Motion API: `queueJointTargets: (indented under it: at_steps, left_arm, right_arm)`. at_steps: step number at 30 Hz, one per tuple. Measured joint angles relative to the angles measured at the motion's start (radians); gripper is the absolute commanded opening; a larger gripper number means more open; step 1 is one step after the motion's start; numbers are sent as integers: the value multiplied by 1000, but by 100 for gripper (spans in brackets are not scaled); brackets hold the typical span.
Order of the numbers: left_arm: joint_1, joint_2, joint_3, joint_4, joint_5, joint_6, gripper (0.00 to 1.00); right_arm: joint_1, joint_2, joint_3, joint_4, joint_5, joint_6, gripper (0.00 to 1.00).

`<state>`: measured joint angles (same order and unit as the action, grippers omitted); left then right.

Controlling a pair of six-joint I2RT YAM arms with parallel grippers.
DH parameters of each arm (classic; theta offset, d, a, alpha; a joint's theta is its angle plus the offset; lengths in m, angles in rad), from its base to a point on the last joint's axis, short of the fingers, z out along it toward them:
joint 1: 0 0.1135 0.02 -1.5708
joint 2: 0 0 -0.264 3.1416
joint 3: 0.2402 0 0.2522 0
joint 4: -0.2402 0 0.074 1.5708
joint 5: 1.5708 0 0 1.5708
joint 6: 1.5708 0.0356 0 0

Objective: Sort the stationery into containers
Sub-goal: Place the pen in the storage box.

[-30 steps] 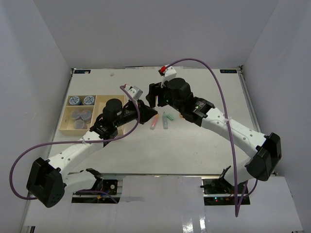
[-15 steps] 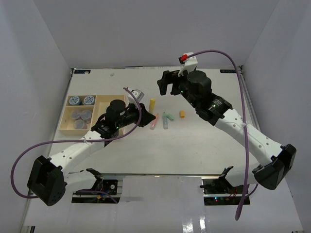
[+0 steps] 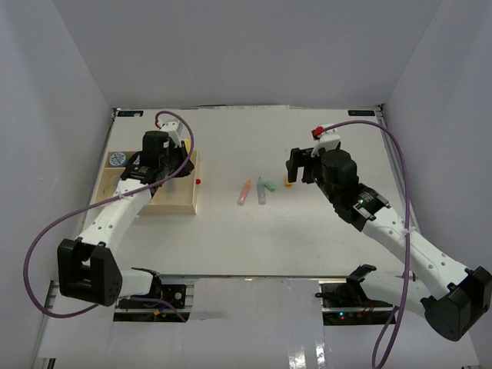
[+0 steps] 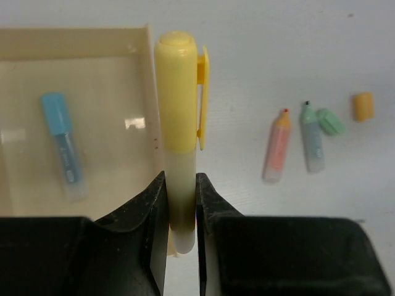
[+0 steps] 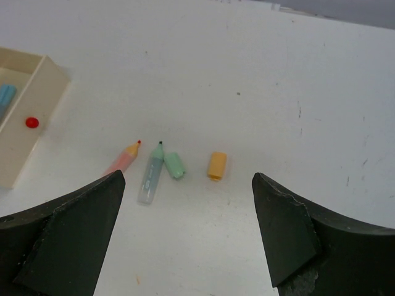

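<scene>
Left hand (image 4: pixel 181 185) clamped on a yellow marker (image 4: pixel 178 92), fingers (image 4: pixel 151 203) pressed against the clear barrel from both sides. Capped end poking forward past the fingertips, clip turned to the right. Rear end of the barrel showing between the fingers.

Ahead and left of that hand, the pale tray (image 4: pixel 147 74), with one blue marker (image 4: pixel 62 145) lying flat on its floor. Yellow cap overlapping the tray's right wall in the wrist view; height above the wall impossible to judge.

Ahead and right of the same hand, on the table (image 4: pixel 247 49): pink marker (image 4: pixel 276 154) and green marker (image 4: pixel 311 145), tips bare. Loose green cap (image 4: pixel 331 121) just beside the green one, orange cap (image 4: pixel 362 106) farther right and apart.

Right hand (image 5: pixel 187 179) spread wide, nothing between its fingers (image 5: pixel 80 234), nothing touched. Orange cap just ahead of the gap, green cap and the two bare markers ahead and left, tray corner well off to the left.

From above: left hand buried under its own wrist, most of the tray covered by that arm. Only one blue-lidded jar (image 3: pixel 117 159) peeking out past the arm's left side. Orange cap half tucked under the right hand. Blue marker cut off at the frame edge in the right wrist view. Small red dot (image 5: pixel 31 122) at the tray's wall, too small to identify.
</scene>
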<state>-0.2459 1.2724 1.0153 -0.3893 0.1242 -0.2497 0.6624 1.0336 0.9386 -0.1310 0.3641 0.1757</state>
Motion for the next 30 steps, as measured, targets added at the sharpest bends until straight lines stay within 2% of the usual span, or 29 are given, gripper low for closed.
queueJointTargets:
  at_steps: [4,9,15,21,22,25,26,30]
  left_arm:
    - [83,121,49,-89,-32,19,30]
    - [155,244,69,-158,-42,25,42]
    - [172,335,107,-183,-47,21,55]
    - [172,341,128,-181,-40,13,74]
    - [172,338,130,-179,-35,12,80]
    - [172,310,130,-176,-13,6,88]
    - [172,290,129,-171,-1,4,96]
    - [173,157,98,-94,83,-6,98]
  right_arm:
    - [0,-32,-79,-16,-10,0,90]
    - [0,-48,-155,-36,-48,10,92]
    - [0,-34,-202,-59,-107,30,96]
    - [0,52,-202,-66,-152,53,100]
    - [0,69,-202,-68,-159,55,97]
    - [13,139,-190,-79,-166,67,94]
    - [19,166,-181,-82,-167,72,93]
    - [57,299,-118,-89,-165,94,83]
